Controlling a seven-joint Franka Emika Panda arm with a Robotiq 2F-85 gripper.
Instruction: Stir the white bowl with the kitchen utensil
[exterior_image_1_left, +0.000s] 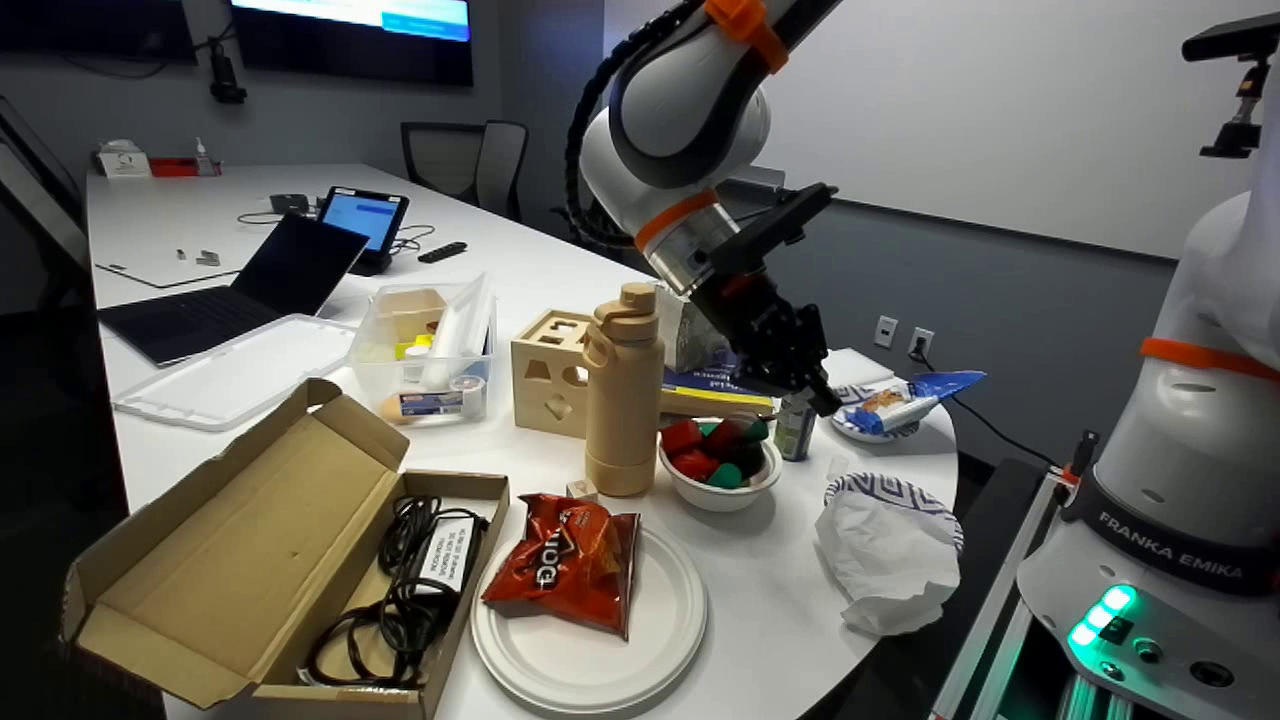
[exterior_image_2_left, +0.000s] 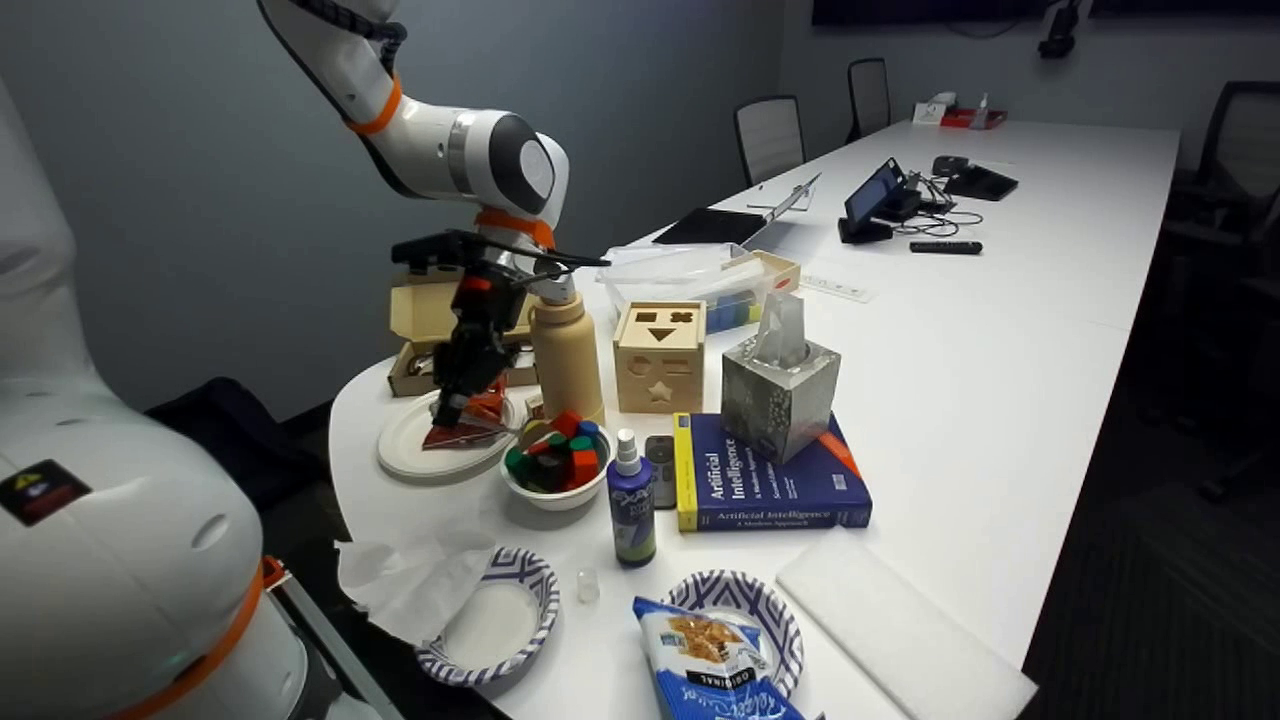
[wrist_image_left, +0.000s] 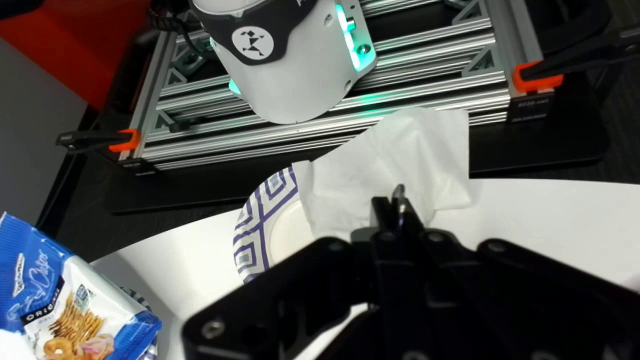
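White bowl (exterior_image_2_left: 558, 502); red, green pieces (exterior_image_2_left: 584, 466) (blue too). Black gripper (wrist_image_left: 394, 212). Patterned dish (exterior_image_2_left: 546, 598), purple on white.

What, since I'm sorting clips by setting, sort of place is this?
Most likely an office meeting room: there is a long white table, with chairs alongside it and large wall screens beyond its far end.

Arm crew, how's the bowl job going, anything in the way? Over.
Fingers shut on utensil. White bowl upright, holding coloured blocks; utensil's contact with them unclear. Tan bottle close beside bowl, possibly in the way.
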